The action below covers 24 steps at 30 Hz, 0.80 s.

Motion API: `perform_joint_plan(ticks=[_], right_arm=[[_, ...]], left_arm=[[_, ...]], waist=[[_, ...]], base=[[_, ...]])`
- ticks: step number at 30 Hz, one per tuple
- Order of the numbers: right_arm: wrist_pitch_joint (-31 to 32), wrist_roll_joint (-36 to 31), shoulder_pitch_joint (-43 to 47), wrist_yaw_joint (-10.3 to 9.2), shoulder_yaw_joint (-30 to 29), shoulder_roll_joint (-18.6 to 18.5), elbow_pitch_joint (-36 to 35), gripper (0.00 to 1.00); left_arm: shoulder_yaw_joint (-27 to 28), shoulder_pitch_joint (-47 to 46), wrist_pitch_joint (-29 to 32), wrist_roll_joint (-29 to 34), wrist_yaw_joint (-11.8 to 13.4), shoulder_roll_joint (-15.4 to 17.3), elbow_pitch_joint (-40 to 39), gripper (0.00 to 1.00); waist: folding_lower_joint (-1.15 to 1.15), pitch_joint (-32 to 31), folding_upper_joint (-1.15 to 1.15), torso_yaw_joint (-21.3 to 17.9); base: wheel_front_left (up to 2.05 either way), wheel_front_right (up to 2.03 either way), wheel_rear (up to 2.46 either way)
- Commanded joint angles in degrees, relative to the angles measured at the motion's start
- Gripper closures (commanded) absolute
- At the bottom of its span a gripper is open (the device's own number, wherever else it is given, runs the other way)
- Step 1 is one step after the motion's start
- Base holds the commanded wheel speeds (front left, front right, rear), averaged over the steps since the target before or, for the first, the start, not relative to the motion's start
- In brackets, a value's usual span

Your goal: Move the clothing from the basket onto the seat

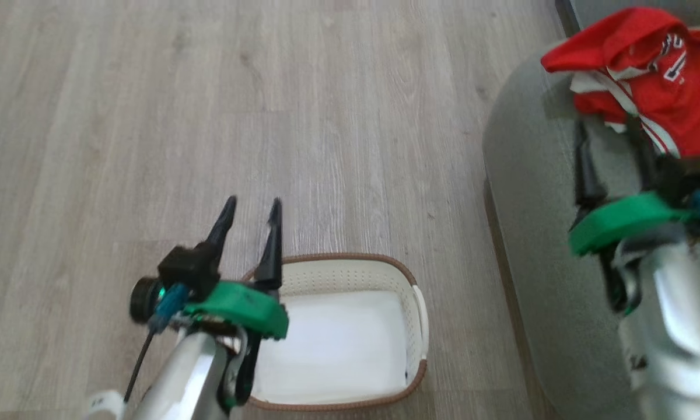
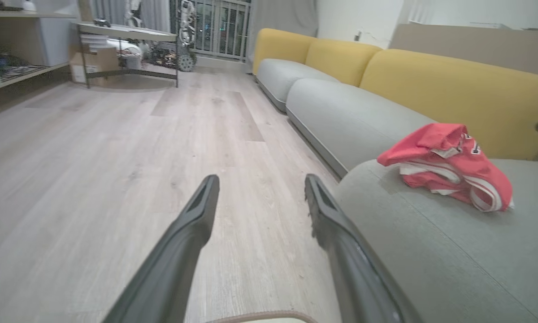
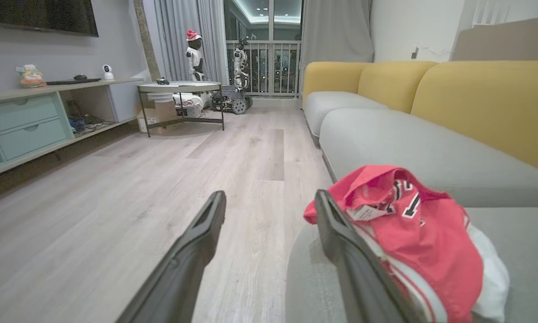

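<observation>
Both pairs of jaws stand wide apart, gripping nothing. The left gripper (image 1: 253, 204) hangs over the left rim of the basket (image 1: 350, 257), fingers pointing out over the wooden floor (image 1: 210, 87). The right gripper (image 1: 609, 135) hangs above the seat (image 1: 531, 175), one finger right against the clothing (image 1: 665, 87); whether they touch I cannot tell. The clothing lies in a crumpled red heap on the seat, near its rounded corner. The basket stands on the floor beside the seat, white bottom bare
</observation>
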Motion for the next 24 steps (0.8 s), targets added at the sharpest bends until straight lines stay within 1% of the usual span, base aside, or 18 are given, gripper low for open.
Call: perform_joint_plan(ticks=[1, 5, 10, 13, 16, 19, 24], right_arm=[[-0.54, -0.08, 0.83, 0.4, 0.9, 1.36, -3.12, 0.0], [-0.54, -0.33, 5.76, 0.4, 0.19, 4.14, -6.6, 0.0], [-0.54, -1.93, 11.86, 0.4, -1.14, 6.04, -10.9, 0.0], [-0.54, -1.83, 15.37, 0.4, -1.48, 6.44, -13.08, 0.0], [-0.54, 0.83, 18.23, 0.4, -0.84, 6.5, -14.54, 0.0], [-0.54, 2.12, 20.16, 0.4, -0.51, 6.51, -15.88, 0.0], [-0.54, 1.86, 22.4, 0.4, 0.29, 6.52, -17.13, 0.0]], left_arm=[[2.72, -0.24, -0.54, 0.9, 0.63, 1.17, -2.63, 0.0], [5.56, 4.14, -0.54, 1.6, 2.27, 1.51, -5.62, 0.0], [8.52, 9.69, -0.54, 2.31, 3.55, 2.06, -8.49, 0.0], [9.91, 12.65, -0.54, 2.52, 4.07, 2.41, -9.11, 0.0], [11.28, 15.05, -0.54, 2.34, 4.2, 2.57, -9.81, 0.0], [12.39, 17.08, -0.54, 2.4, 4.25, 2.6, -10.62, 0.0], [13.85, 19.62, -0.54, 2.53, 3.98, 2.26, -11.8, 0.0]], waist=[[0.0, -1.25, 0.0, 1.03], [0.0, -2.53, 0.0, 1.97], [0.0, -4.23, 0.0, 3.08], [0.0, -5.12, 0.0, 3.47], [0.0, -5.55, 0.0, 3.72], [0.0, -5.78, 0.0, 3.88], [0.0, -6.13, 0.0, 4.22]], base=[[0.0, 0.0, 0.0], [0.0, 0.0, 0.0], [0.0, 0.0, 0.0], [0.0, 0.0, 0.0], [0.0, 0.0, 0.0], [0.0, 0.0, 0.0], [0.0, 0.0, 0.0]])
